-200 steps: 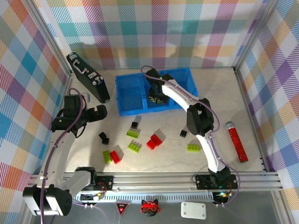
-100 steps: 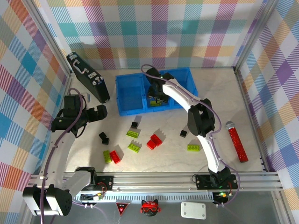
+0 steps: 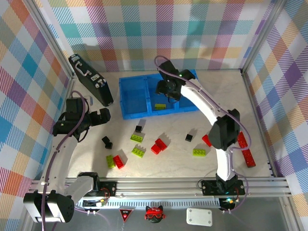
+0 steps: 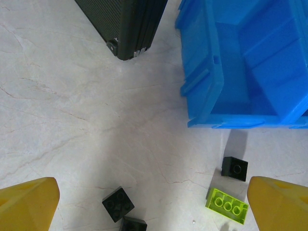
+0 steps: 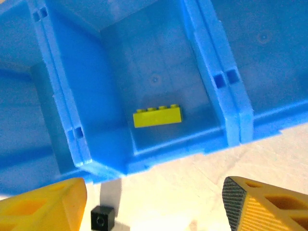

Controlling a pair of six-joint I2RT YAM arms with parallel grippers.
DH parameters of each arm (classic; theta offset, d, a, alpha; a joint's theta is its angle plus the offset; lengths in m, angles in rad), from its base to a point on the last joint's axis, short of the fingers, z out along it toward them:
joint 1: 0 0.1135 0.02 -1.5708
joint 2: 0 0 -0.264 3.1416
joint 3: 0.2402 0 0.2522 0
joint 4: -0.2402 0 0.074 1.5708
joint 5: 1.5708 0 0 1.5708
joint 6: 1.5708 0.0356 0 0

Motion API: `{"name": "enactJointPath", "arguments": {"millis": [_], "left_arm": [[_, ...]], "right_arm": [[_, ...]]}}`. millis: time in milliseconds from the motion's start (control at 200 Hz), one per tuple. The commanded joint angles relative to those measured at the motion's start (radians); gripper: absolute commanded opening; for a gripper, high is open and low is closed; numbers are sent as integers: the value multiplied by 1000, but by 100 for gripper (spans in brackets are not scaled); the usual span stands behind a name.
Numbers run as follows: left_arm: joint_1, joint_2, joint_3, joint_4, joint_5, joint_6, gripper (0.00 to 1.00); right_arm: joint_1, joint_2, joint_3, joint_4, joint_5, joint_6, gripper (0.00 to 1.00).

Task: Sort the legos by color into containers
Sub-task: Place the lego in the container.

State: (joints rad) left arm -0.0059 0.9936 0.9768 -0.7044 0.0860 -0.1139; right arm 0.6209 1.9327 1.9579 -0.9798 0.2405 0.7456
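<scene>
The right arm has lifted out of the tray [image 3: 134, 96] since a second ago and its elbow has swung off to the right. That leaves a lime brick [image 5: 157, 116] lying alone on the floor of the tray's middle compartment, close to the near wall. The left arm has not shifted at all.

The right fingers [image 5: 269, 207] hang above the tray's near edge, spread apart with nothing between them. I judge that this fits a drop just made: parted so the brick would fall free, and raised to clear the walls on the way out. The brick rests on its side with its studs toward the tray's far wall, which looks like a tumble rather than a careful set-down.

The left fingers [image 4: 26, 202] are spread as wide as they go and are empty. They hover over the surface [image 3: 163, 166] just left of the tray's near-left corner, by the end of the case [image 3: 90, 79]. Held there they are out of the right arm's path, yet look ready for the black bricks below them.

The other bricks [image 3: 138, 151] lie loose on the surface in front of the tray, lime, red and black mixed, none in a compartment. What shows of the tray's left and right compartments is bare, so sorting has barely started, and lime seems claimed by the middle one. The red bar [image 3: 245, 149] lies well off to the tray's right-front.
</scene>
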Motion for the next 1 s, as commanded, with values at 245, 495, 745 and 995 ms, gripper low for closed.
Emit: {"name": "enactJointPath", "arguments": {"millis": [245, 495, 745, 995], "left_arm": [[-5, 28, -7, -1, 11, 17, 100], [-6, 42, -7, -3, -4, 19, 100], [-5, 53, 0, -16, -46, 20, 100], [-5, 39, -2, -27, -128, 14, 100]], "right_arm": [[5, -303, -338, 70, -87, -129, 76], [4, -433, -504, 57, -112, -189, 77], [4, -487, -603, 38, -125, -229, 77], [5, -537, -688, 21, -134, -243, 77]]}}
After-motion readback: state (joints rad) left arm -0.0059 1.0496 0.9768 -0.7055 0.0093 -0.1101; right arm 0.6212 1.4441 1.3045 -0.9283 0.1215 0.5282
